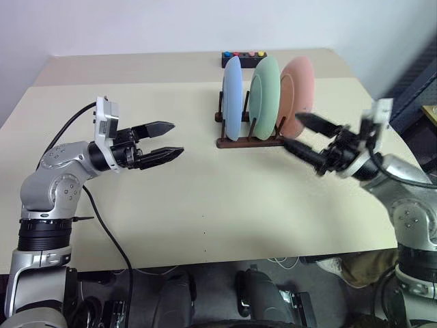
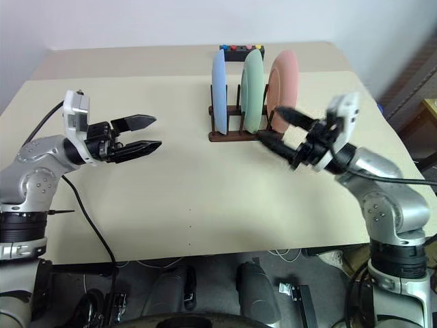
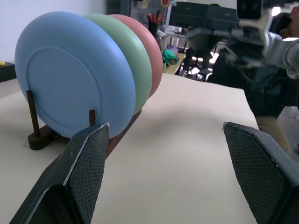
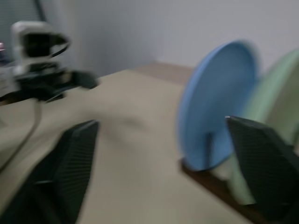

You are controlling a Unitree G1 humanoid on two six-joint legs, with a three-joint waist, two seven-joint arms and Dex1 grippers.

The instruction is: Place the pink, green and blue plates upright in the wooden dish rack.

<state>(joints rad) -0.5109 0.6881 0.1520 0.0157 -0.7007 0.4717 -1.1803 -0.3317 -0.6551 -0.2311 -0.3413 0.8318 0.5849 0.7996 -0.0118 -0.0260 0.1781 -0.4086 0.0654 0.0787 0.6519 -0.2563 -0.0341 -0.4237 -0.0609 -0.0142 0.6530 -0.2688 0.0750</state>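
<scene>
The left gripper (image 1: 164,142) has its two black fingers spread apart, with a clear gap between them, and nothing is between them. It hangs above the left half of the desk (image 1: 205,205), pointing toward the middle, and it touches no object. The right gripper (image 2: 276,126) is also spread wide; its fingers (image 4: 77,158) stand far apart in the right wrist view and hold nothing. It hangs over the right part of the desk, just in front of the rack's right end, and its fingertips point toward the plates. Whether a fingertip touches the pink plate, I cannot tell, because the arm looks blurred there.

The wooden dish rack (image 1: 249,141) stands on the desk near the far edge, a little right of the middle. All three plates stand upright in it, one beside the other: the blue plate (image 1: 233,97) on the left end, the green plate (image 1: 264,94) in the middle, and the pink plate (image 1: 298,92) on the right end. Thin upright pegs hold them from both sides.

The desk has a pale beige top. At its far edge, just behind the rack, lies a small black box with coloured buttons (image 1: 243,56). A black cable (image 1: 106,232) runs from the left arm over the near edge of the desk. Behind the desk there is a plain light wall (image 1: 171,24).
</scene>
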